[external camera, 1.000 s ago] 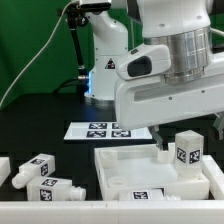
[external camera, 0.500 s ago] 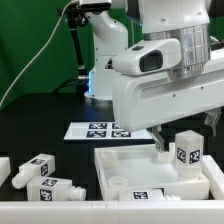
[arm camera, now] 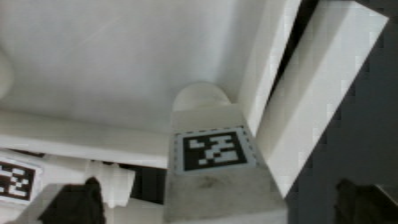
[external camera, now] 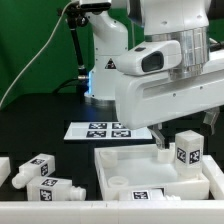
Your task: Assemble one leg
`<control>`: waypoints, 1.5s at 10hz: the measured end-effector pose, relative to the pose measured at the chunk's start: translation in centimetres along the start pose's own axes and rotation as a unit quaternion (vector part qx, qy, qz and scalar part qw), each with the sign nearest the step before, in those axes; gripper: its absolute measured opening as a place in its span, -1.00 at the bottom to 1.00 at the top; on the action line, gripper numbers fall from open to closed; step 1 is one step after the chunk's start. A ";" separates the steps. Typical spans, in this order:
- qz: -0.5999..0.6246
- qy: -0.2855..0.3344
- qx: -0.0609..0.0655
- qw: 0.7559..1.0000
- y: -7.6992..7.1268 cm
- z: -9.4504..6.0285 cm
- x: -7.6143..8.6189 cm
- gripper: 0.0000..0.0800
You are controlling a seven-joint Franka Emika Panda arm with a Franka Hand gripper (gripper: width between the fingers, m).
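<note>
The jaws are wide open, so I can tell they grip nothing; a leg point(external camera: 186, 150) is standing at four o'clock.

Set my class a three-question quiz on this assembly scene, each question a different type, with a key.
1. True or false: one leg stands upright on the tabletop.
2. The marker board lies: A) flat on the table, beyond the tabletop; B) inside the tabletop; C) standing on edge.
3. Fill in: the two legs at the exterior view's left lie on their ____.
Key: 1 true; 2 A; 3 sides.
</note>
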State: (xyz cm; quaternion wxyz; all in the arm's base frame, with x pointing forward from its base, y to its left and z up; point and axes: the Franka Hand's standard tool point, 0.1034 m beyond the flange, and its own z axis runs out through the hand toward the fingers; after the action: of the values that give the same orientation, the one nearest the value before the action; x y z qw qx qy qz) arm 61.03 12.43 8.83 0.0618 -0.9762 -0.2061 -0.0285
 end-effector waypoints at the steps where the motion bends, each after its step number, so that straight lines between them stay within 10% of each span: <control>1: -0.002 0.001 0.000 1.000 -0.2 -0.3 0.4 0.30; 2: -0.004 0.003 0.000 1.000 -0.3 -0.4 0.7 0.30; 4: -0.001 0.003 0.000 1.000 -0.3 -0.3 0.7 -0.30; 9: 0.130 0.006 0.007 0.991 -0.2 -0.3 0.7 -0.30; 15: 0.476 0.023 0.041 0.878 -0.5 -0.2 0.9 -0.30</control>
State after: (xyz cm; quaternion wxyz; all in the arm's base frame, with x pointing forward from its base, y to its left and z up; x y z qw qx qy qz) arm 61.65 13.23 9.12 0.1127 -0.9520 0.2844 -0.0096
